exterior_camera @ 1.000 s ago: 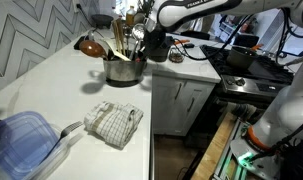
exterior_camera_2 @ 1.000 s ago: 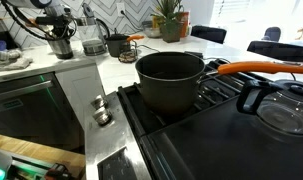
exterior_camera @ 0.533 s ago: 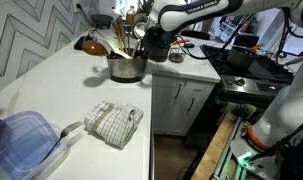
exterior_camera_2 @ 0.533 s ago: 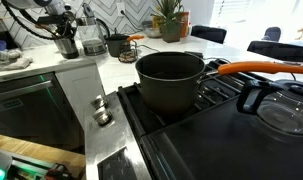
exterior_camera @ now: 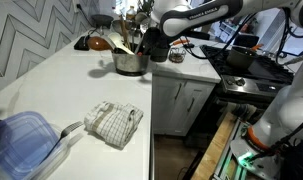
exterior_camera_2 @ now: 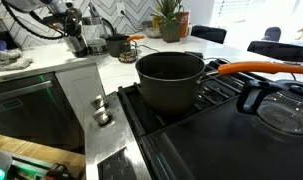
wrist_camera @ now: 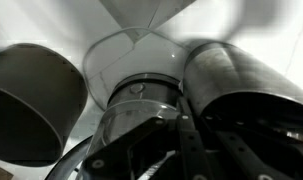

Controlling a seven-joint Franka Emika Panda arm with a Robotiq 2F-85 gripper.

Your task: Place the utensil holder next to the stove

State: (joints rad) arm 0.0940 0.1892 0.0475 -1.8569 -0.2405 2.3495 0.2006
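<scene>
Wrist view: too close and blurred for us to read the grasp.
Gripper (exterior_camera: 149, 47): in an exterior view we judge it pinched on the rim of the utensil holder (exterior_camera: 129, 62), on the side facing the stove (exterior_camera: 249, 68), though it is tiny there.
Position: the holder is at the white counter (exterior_camera: 61, 90), well apart from the stove.
Handling: we expect stiff, slick metal, top-heavy with loose spoons (exterior_camera: 121, 36) that can shift.
Hold: we favour the bare rim nearest the stove, kept level.
</scene>
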